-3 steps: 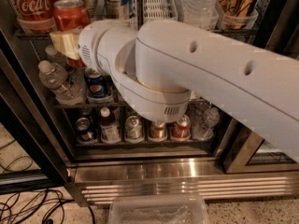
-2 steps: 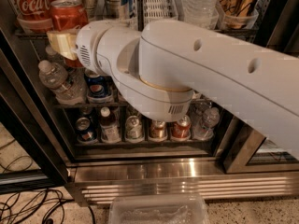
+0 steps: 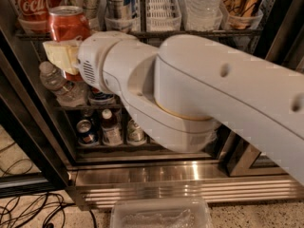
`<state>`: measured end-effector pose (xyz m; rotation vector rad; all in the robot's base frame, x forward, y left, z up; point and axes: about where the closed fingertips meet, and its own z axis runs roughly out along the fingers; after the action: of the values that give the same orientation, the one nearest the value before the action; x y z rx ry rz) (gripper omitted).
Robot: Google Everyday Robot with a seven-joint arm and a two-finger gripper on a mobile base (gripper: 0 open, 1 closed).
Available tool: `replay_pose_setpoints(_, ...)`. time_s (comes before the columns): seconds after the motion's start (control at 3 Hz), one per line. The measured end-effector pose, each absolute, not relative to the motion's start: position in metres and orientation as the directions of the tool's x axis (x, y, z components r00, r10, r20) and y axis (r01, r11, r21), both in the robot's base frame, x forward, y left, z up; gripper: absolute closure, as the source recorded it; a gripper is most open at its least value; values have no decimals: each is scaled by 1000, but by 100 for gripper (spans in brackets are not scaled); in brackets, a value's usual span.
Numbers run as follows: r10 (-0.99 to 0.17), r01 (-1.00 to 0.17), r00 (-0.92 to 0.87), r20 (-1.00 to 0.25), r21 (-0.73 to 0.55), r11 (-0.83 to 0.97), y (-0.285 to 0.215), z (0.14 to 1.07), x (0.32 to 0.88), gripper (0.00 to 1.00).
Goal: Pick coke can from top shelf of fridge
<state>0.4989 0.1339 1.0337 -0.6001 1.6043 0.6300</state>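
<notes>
My gripper (image 3: pixel 61 56) is at the upper left, in front of the open fridge (image 3: pixel 33 146). Its pale yellow fingers (image 3: pixel 57 55) are closed around the lower body of a red coke can (image 3: pixel 69 24) with a silver top. The can is held upright just in front of the top shelf (image 3: pixel 204 33), a dark wire rack with white lane trays (image 3: pixel 161 14). A second red Coca-Cola can (image 3: pixel 29 3) stands on that shelf at the far left. My big white arm (image 3: pixel 204 94) covers the middle of the fridge.
A water bottle (image 3: pixel 61 85) stands on the rack below the gripper. Short cans and a bottle (image 3: pixel 111 128) stand on the lowest rack. The steel base grille (image 3: pixel 190 186) runs below. A clear plastic tub (image 3: pixel 160 215) and cables (image 3: pixel 28 213) are on the floor.
The gripper with the coke can has come out from the shelf front. The arm now covers more of the lower racks.
</notes>
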Motion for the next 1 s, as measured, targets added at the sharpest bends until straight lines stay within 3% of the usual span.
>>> replay_pose_setpoints(0.33, -10, -699, -112, -994, 71, 712, 102, 1023, 453, 100)
replay_pose_setpoints(1.0, 15, -648, -84, -996, 66, 758, 67, 999, 413, 100)
